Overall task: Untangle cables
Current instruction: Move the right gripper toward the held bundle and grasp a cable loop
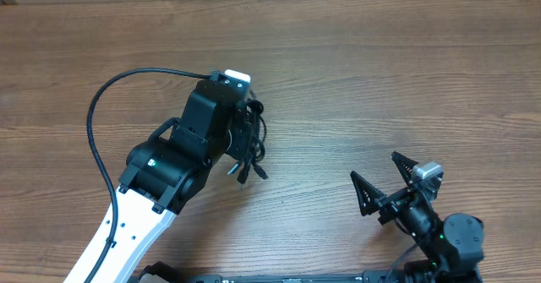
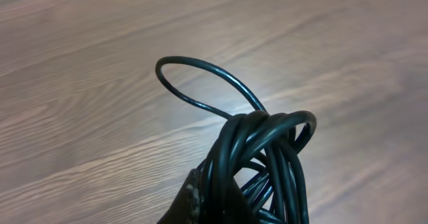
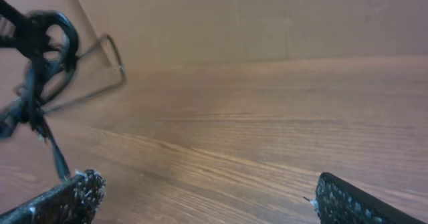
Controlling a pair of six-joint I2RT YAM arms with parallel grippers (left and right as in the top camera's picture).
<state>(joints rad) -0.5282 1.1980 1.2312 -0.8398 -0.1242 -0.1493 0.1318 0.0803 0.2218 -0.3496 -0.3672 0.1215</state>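
Overhead view. The left claw (image 1: 243,139) is clamped shut on the cables (image 1: 253,144), a tight black bundle bunched against its fingers near the middle of the wooden surface (image 1: 380,72). Two short tails with plug ends dangle out of the bundle on its near side. The arm's own thick black wire (image 1: 95,118) arcs away to the far left of the bundle; it is not part of it. The right claw (image 1: 385,182) sits well apart from the bundle, toward the near right, with its fingers spread wide and nothing between them.

Left wrist view. You see the bundle from close up: many turns of thin black cord wound together, filling the lower right of the frame. One single loop (image 2: 200,83) stands up and out of the bundle to the left, apart from the rest. The wood behind the bundle is soft and out of focus. The claw's fingers are mostly hidden under the cords.

Right wrist view. The two textured pads (image 3: 75,196) stand at opposite lower corners, wide open, and only bare wood lies between them. The bundle shows blurred at the upper left, well apart from the pads, with a tail hanging down. You cannot tell here whether that tail touches the surface.
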